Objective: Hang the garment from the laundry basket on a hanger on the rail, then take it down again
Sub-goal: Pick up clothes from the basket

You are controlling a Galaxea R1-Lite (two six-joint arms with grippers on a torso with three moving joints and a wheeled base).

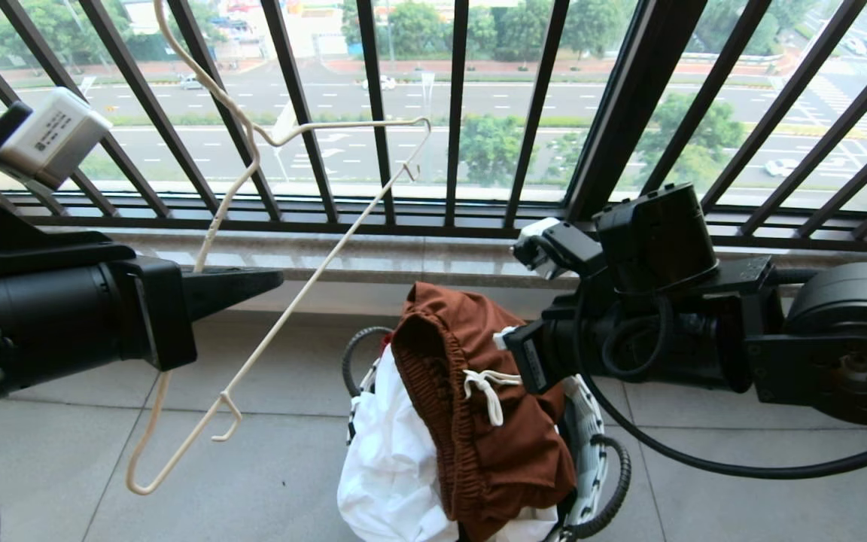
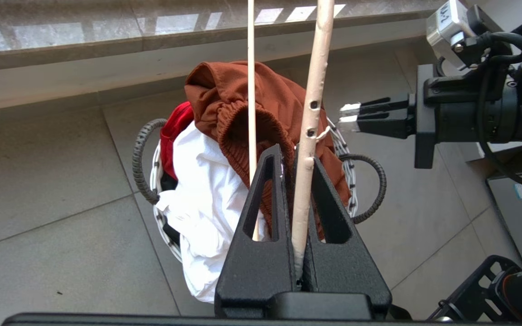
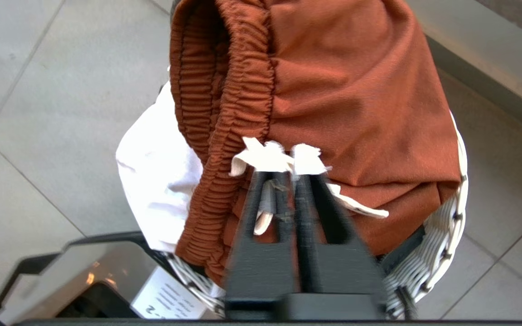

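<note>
The left claw (image 1: 272, 280) sits at nine o'clock, clamped on the cream hanger (image 1: 294, 301), whose long bar slants from seven o'clock up toward one. At six o'clock the rust-brown shorts (image 1: 479, 406) are draped over the laundry basket (image 1: 591, 452), long axis near twelve-to-six, waistband open toward ten. At three o'clock the right claw (image 3: 288, 174), jaws nearly together, noses the drawstring; whether it grips I cannot tell, so threading, hanging and taking down all seem left.
</note>
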